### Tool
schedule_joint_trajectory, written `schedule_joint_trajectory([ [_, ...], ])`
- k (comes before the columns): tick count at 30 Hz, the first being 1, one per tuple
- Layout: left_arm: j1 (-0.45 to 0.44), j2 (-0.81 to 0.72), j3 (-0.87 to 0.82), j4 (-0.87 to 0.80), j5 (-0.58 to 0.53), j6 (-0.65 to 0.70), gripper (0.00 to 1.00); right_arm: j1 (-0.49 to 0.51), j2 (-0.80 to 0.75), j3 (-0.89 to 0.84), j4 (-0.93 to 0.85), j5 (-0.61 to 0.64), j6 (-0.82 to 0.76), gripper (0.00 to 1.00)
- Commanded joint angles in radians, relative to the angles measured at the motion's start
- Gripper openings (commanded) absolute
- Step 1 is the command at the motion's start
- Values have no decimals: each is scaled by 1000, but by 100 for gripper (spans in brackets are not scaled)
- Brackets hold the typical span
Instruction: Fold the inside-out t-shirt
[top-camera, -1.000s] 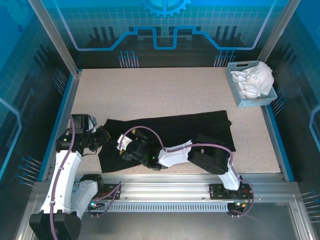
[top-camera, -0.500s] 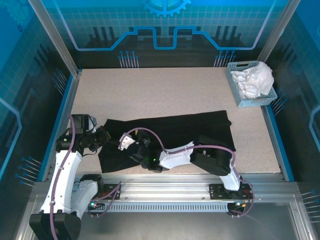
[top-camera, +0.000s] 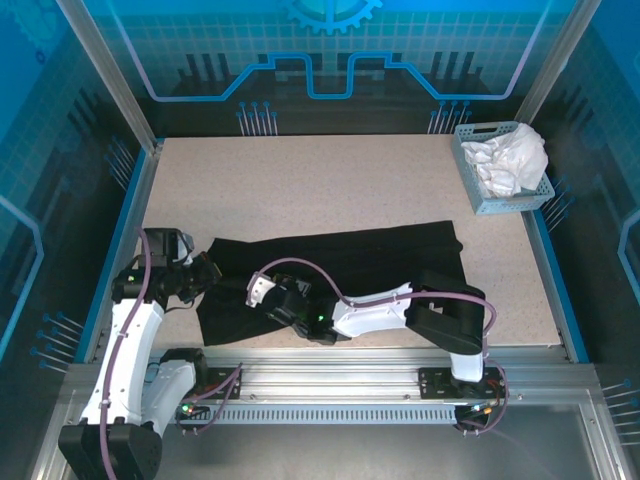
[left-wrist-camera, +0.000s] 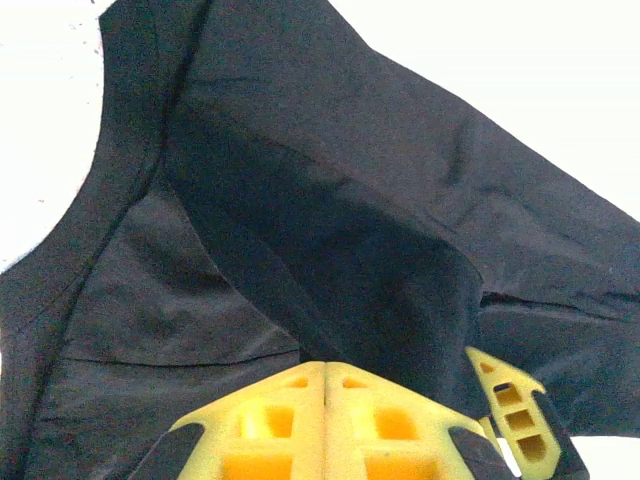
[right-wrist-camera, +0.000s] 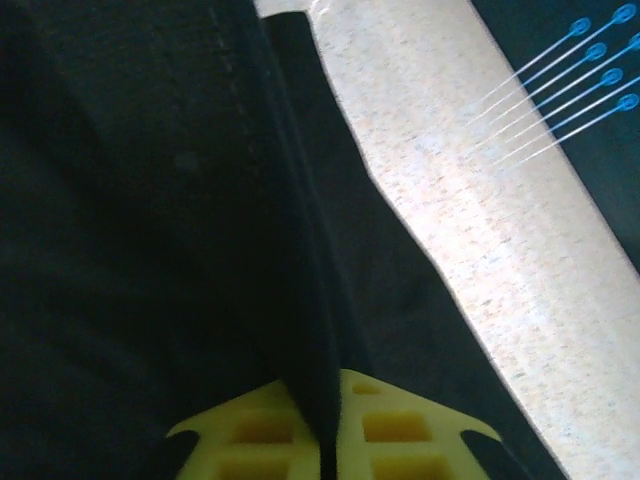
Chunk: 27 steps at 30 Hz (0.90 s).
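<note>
A robot lab cell: aluminium-framed enclosure (top-camera: 112, 75) with blue printed panels (top-camera: 420, 40) around a speckled table (top-camera: 330, 185)

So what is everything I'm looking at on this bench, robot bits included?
t-shirt: one, black, spread lengthwise across the near half of the table.
basket: one, light blue mesh, far right corner of the table.
white cloth: one crumpled bundle, white, inside the basket.
table: one, speckled beige, its far half bare.
left arm: one, white and black, near left edge.
right arm: one, white and black, reaching leftward over the shirt's near edge.
left gripper: one, yellow fingers, shut on nothing, above the t-shirt's left end.
right gripper: one, yellow fingers, shut on a fold of the t-shirt.
</note>
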Motion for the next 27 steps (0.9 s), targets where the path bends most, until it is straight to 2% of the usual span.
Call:
schedule_joint_trajectory([
  [1,-9,7,2,-31,4,2,2,-6,-69,-27,-91,-149,17,4],
  [5,-13,5,9,-46,-11,-6,17,-25,-85,-38,-166,-292,15,4],
  [8,-13,-4,18,-50,-46,-6,25,-43,-102,-54,-225,-408,13,12],
  [10,-12,-21,24,-46,-85,-12,36,-62,-117,-58,-270,-482,13,22],
  [12,-13,-43,24,-23,-110,-29,43,-79,-138,-58,-310,-504,14,36],
  [15,-16,-57,1,52,-97,-81,49,-112,-186,-61,-351,-565,27,44],
  [19,-64,-51,-65,200,-95,-175,55,-171,-256,-51,-401,-718,59,49],
  [24,-135,23,-119,357,-199,-203,67,-283,-315,-60,-364,-984,166,54],
  [27,-135,51,-162,444,-277,-199,76,-301,-262,-41,-334,-981,236,51],
])
